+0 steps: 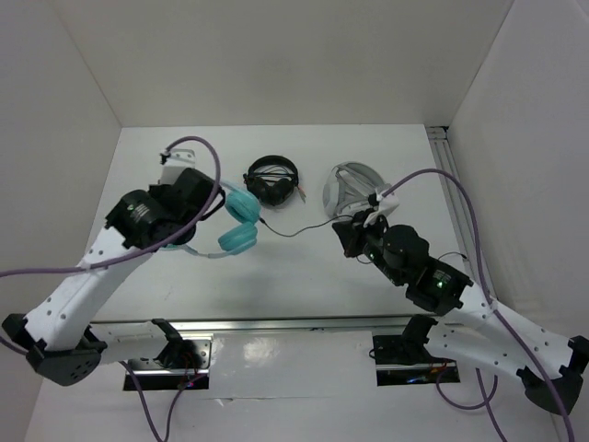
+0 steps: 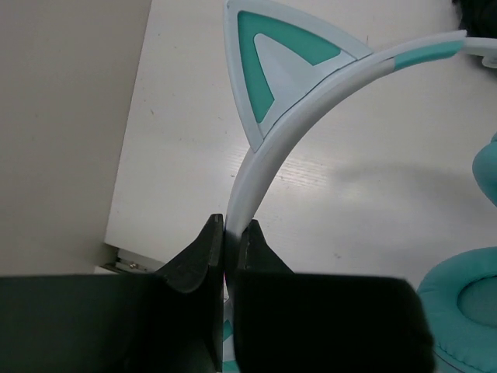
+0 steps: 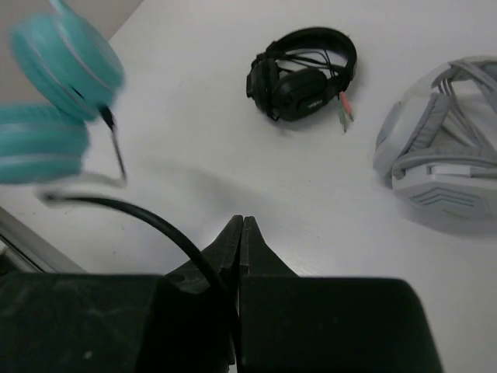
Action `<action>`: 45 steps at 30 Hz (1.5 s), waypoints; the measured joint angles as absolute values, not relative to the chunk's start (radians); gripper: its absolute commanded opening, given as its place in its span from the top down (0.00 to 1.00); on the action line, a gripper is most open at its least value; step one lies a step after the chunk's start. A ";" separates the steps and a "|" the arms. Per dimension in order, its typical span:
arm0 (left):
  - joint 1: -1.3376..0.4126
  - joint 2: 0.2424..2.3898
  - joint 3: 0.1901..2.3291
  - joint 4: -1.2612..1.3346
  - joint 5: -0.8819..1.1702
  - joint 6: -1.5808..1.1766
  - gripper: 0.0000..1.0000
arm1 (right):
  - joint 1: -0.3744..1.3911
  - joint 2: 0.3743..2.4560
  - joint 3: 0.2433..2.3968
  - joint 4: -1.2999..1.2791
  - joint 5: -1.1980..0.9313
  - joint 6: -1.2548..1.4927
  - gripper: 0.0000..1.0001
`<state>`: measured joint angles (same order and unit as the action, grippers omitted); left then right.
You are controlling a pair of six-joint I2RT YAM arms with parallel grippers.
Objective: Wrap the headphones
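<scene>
Wrist views: left claw [image 2: 225, 227] clenched on headphones [image 2: 464, 307] headband [image 2: 260, 159]; right claw [image 3: 241, 227] pinching cable [image 3: 155, 220].

My left gripper [image 2: 231, 227] has matt black plastic fingers [image 2: 194, 260]. The headphones [image 2: 260, 148] have a smooth, faintly glossy plastic band, soft matt teal cushions [image 2: 454, 311] and a smooth dark cable [image 3: 155, 221]. The table [image 2: 178, 140] looks matt white.

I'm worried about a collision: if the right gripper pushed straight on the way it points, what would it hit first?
Probably the black headphones, just right of straight ahead across bare table. The right gripper, shut on the cable, looks tilted downward, so it might touch the table first; depth is unclear.
</scene>
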<state>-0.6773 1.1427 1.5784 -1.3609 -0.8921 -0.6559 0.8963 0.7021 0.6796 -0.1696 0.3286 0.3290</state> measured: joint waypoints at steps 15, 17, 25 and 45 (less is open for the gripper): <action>-1.019 1.272 1.404 -1.083 -0.567 -0.340 1.00 | 0.963 1.040 1.010 -0.429 0.250 0.199 1.00; -1.066 1.293 1.404 -1.068 -0.535 -0.315 1.00 | 0.974 1.050 1.010 -0.442 0.243 0.189 1.00; -1.106 1.291 1.404 -1.044 -0.439 -0.265 1.00 | 0.982 1.064 1.010 -0.466 0.283 0.168 1.00; -1.103 1.032 1.401 -0.945 -0.323 -0.249 1.00 | 0.989 1.036 0.915 -0.348 0.163 0.124 0.85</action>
